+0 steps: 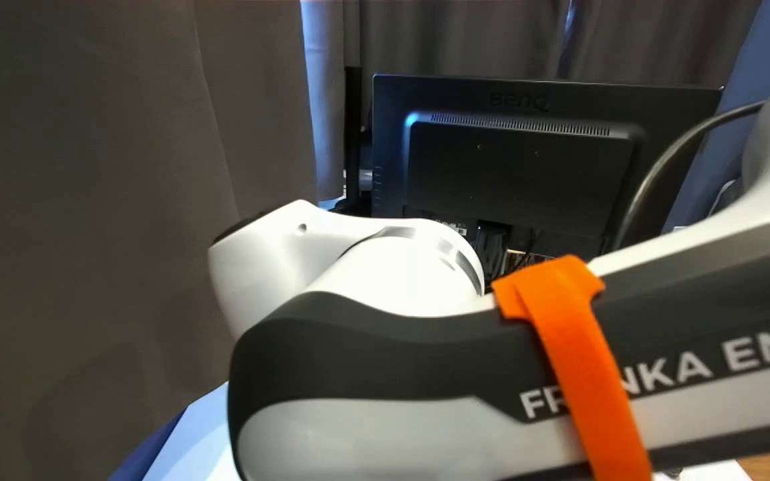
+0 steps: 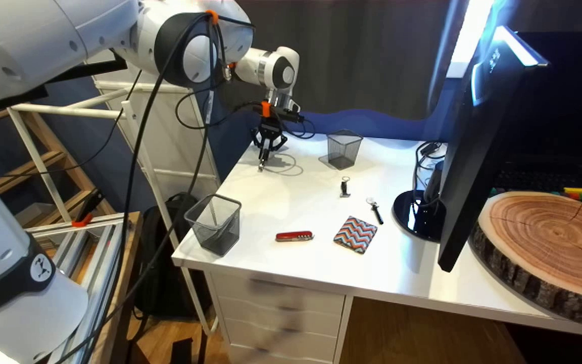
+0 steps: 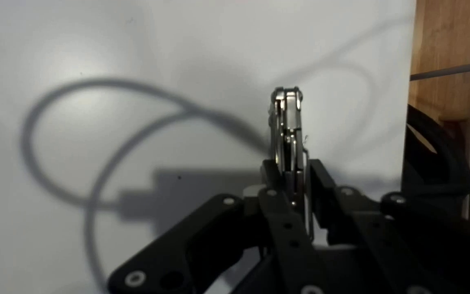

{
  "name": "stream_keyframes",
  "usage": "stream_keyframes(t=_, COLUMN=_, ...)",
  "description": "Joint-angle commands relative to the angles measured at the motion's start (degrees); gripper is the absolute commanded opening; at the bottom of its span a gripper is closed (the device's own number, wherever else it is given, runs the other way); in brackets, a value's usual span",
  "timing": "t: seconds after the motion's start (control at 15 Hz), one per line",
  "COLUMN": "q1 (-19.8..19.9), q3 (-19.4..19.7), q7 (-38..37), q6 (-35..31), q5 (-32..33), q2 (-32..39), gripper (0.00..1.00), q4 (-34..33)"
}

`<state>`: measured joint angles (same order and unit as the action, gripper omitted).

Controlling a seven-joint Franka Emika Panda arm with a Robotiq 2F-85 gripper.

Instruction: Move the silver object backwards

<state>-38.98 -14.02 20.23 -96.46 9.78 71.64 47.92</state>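
Observation:
The silver object (image 3: 288,114) is a slim, folded metallic tool. In the wrist view it stands out lengthwise from between the fingertips of my gripper (image 3: 292,171), which is shut on it; its rear part is partly hidden by the fingers. In an exterior view my gripper (image 2: 265,149) points down near the far left edge of the white desk. The silver object's tip (image 2: 261,166) shows below the fingers, close to the desk surface; I cannot tell whether it touches. In the remaining exterior view the arm hides gripper and object.
On the white desk (image 2: 281,202) stand two mesh cups, one at the back (image 2: 344,149) and one front left (image 2: 215,225). A red tool (image 2: 294,236), a patterned pouch (image 2: 355,234), two small dark items (image 2: 344,187) (image 2: 376,211) and a monitor (image 2: 483,141) are right of the gripper.

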Motion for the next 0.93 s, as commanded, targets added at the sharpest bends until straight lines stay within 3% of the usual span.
stream_keyframes(t=0.0, q1=1.1, q3=0.8, q7=-0.3, q6=4.8, q5=-2.0, q2=2.4, gripper=0.52, q4=-5.8)
stream_keyframes(t=0.2, q1=3.1, q3=0.3, q7=0.4, q6=4.4, q5=-1.1, q2=-1.4, gripper=0.73, q4=-2.8)
stream_keyframes(t=0.47, q1=6.3, q3=1.7, q7=-5.0, q6=5.2, q5=-0.9, q2=-9.3, gripper=0.98, q4=4.8)
stream_keyframes(t=0.67, q1=9.3, q3=1.9, q7=-12.8, q6=2.0, q5=-2.3, q2=-16.1, gripper=1.00, q4=12.8)
stream_keyframes(t=0.73, q1=7.6, q3=1.6, q7=-7.9, q6=4.7, q5=-0.6, q2=-9.5, gripper=1.00, q4=3.5)
stream_keyframes(t=0.87, q1=8.4, q3=1.6, q7=-8.1, q6=4.7, q5=-0.6, q2=-10.9, gripper=1.00, q4=4.4)
